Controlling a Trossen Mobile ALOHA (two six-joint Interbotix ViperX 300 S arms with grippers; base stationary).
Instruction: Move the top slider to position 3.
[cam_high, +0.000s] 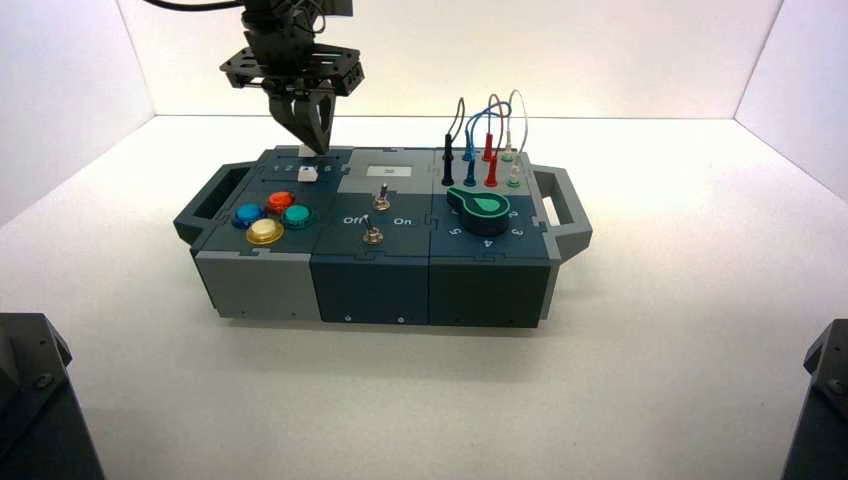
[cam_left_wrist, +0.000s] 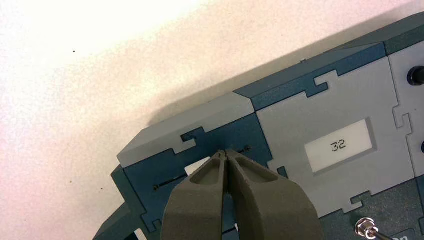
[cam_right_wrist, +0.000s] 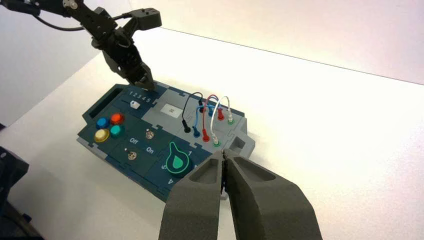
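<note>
My left gripper (cam_high: 318, 148) hangs over the back left corner of the box (cam_high: 470, 290), shut and empty. In the left wrist view its tips (cam_left_wrist: 227, 152) rest at the top slider's slot. The top slider (cam_left_wrist: 196, 168), a small white cube, peeks out right beside one finger (cam_left_wrist: 200, 200), mostly hidden; I cannot tell if they touch. Its twin (cam_high: 308, 174) sits on the nearer slot, below the printed 1-to-5 scale. The right wrist view shows the scale's digit 3 (cam_right_wrist: 140, 97) just in front of the left gripper (cam_right_wrist: 145, 82). My right gripper (cam_right_wrist: 224, 156) is shut, parked high off the box's right end.
The box carries blue, red, green and yellow buttons (cam_high: 270, 215), two metal toggles (cam_high: 381, 198) by "Off/On", a green dial (cam_high: 485, 205), plugged wires (cam_high: 488, 140) and a display reading 32 (cam_left_wrist: 338, 145). Handles (cam_high: 562, 200) stick out at both ends.
</note>
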